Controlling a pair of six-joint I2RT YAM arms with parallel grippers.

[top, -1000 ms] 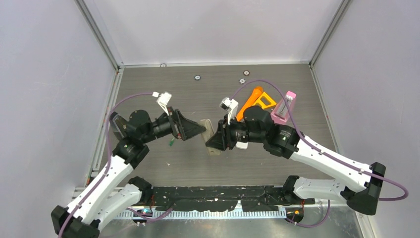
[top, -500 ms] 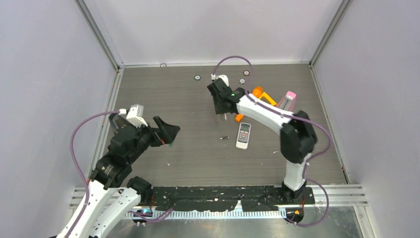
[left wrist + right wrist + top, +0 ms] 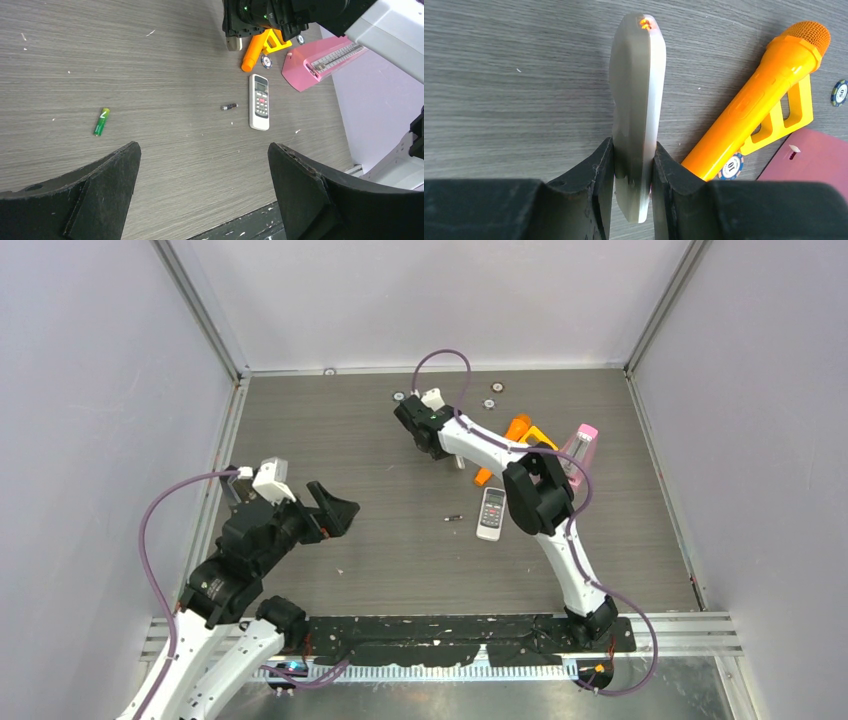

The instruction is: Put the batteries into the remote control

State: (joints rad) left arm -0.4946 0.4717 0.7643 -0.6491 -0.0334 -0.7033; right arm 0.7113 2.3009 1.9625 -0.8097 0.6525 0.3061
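Left gripper (image 3: 202, 146) is spread wide with nothing between its fingers, hanging over the left half of the worktop (image 3: 330, 430). Right under it, through the left wrist camera, there's the green battery (image 3: 101, 121), lying flat on the wood grain all by itself. Over in the middle of the worktop is the dark battery (image 3: 229, 106), just beside the white remote (image 3: 259, 102) and on its left side, not touching it. My right arm reaches out toward the far edge, and the right gripper (image 3: 633, 147) is clamped narrow on the grey remote (image 3: 636, 90). I'm gripping it edge-on, and a small orange light shows at its far tip. I can't tell whether that tip touches the worktop. Just right of it lies the orange toy microphone (image 3: 756, 100) with a poker chip (image 3: 731, 166) against its handle, and a pink block (image 3: 580, 450) sits near the right edge.
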